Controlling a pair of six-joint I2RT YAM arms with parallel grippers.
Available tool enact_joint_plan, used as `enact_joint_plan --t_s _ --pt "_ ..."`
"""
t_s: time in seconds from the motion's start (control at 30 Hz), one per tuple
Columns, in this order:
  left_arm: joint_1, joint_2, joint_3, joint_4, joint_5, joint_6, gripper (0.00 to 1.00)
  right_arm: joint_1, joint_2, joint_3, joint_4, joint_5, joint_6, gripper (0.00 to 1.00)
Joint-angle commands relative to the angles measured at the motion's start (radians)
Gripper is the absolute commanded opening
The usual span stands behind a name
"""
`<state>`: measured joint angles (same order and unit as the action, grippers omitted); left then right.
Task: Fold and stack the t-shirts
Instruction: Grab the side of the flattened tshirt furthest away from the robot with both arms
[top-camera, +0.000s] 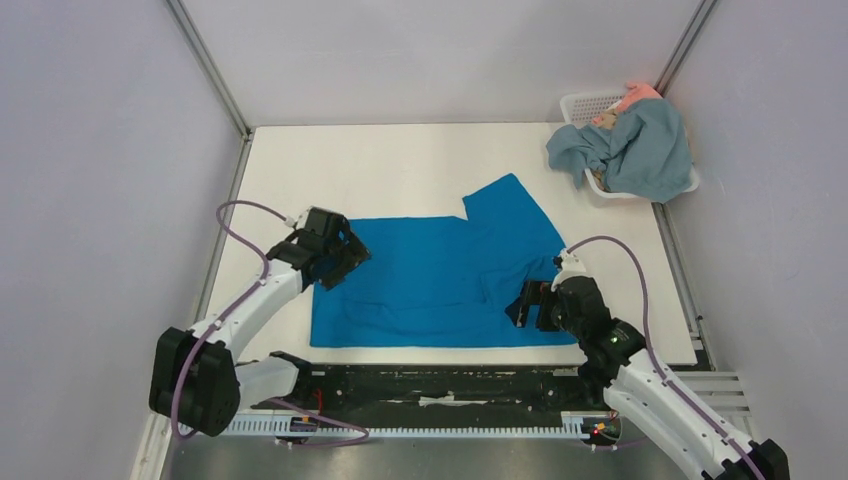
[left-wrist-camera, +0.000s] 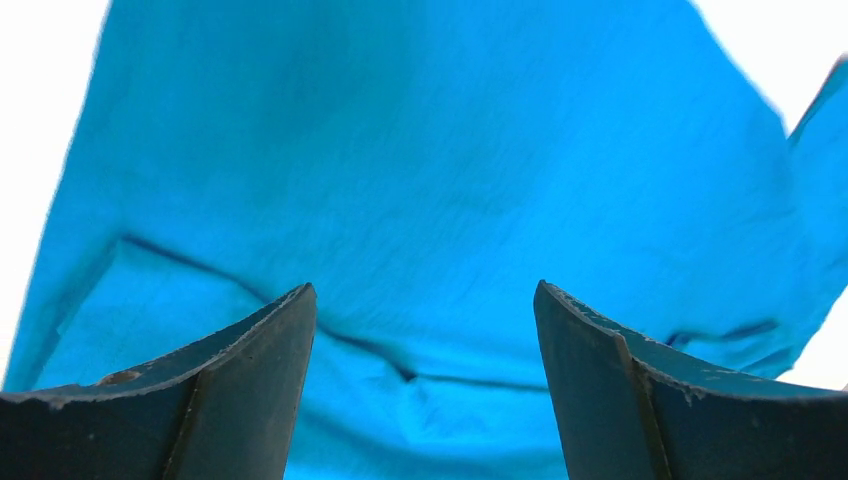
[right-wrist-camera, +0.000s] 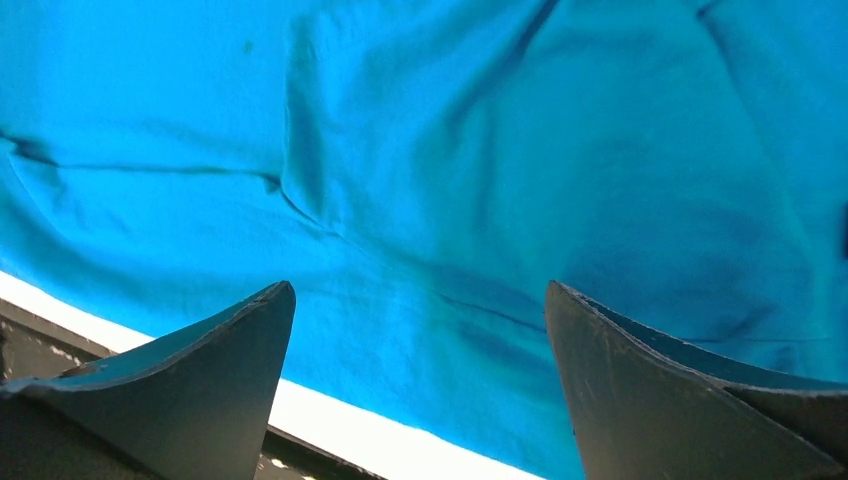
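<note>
Blue t-shirt (top-camera: 440, 280), flat — beneath spread fingers (left-wrist-camera: 250, 380)

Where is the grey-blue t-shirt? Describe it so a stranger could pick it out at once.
Go to the far right corner of the white table, where a white lattice basket stands. The grey-blue t-shirt is slumped over its rim, crumpled. It is duller than the bright blue t-shirt spread flat mid-table, and far bigger than the salmon-pink cloth peeking out behind it.

The big shirt (top-camera: 430, 285) is bright blue, the other shirt (top-camera: 645, 150) grey-blue. The basket (top-camera: 583, 103) is white, the small cloth (top-camera: 640, 95) pink.
</note>
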<state>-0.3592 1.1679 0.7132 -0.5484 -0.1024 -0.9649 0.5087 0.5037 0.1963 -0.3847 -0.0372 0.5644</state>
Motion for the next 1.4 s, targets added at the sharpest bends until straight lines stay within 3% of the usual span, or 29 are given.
enact_joint_plan --t_s 0.0,0.2,0.37,0.47,0.63,0.9,1.1,1.2,1.33,1.37 --pt "0.085 0.045 0.113 0.018 -0.097 0.04 0.86 0.006 0.069 0.137 0.048 0.11 -0.037 0.98" --pt "0.295 0.227 0.224 0.126 0.035 0.11 0.86 0.003 0.24 0.254 0.265 0.288 -0.045 0.98" --pt "0.401 0.495 0.378 0.158 0.098 0.153 0.86 0.001 0.383 0.328 0.375 0.328 -0.101 0.98" --pt "0.425 0.626 0.474 0.165 0.098 0.167 0.86 -0.006 0.429 0.349 0.405 0.331 -0.133 0.98" --pt "0.431 0.777 0.576 0.146 0.238 0.207 0.82 -0.021 0.465 0.344 0.421 0.321 -0.144 0.98" --pt "0.43 0.788 0.519 0.159 0.257 0.225 0.75 -0.044 0.483 0.331 0.455 0.29 -0.145 0.98" --pt "0.427 0.825 0.533 0.144 0.289 0.245 0.46 -0.052 0.532 0.341 0.478 0.267 -0.154 0.98" --pt "0.413 0.825 0.544 0.101 0.236 0.262 0.4 -0.057 0.573 0.368 0.475 0.288 -0.179 0.98" --pt "0.396 0.83 0.574 0.02 0.153 0.284 0.06 -0.062 0.628 0.416 0.478 0.325 -0.212 0.98" --pt "0.396 0.832 0.578 0.013 0.147 0.287 0.02 -0.064 0.648 0.432 0.483 0.329 -0.228 0.98"
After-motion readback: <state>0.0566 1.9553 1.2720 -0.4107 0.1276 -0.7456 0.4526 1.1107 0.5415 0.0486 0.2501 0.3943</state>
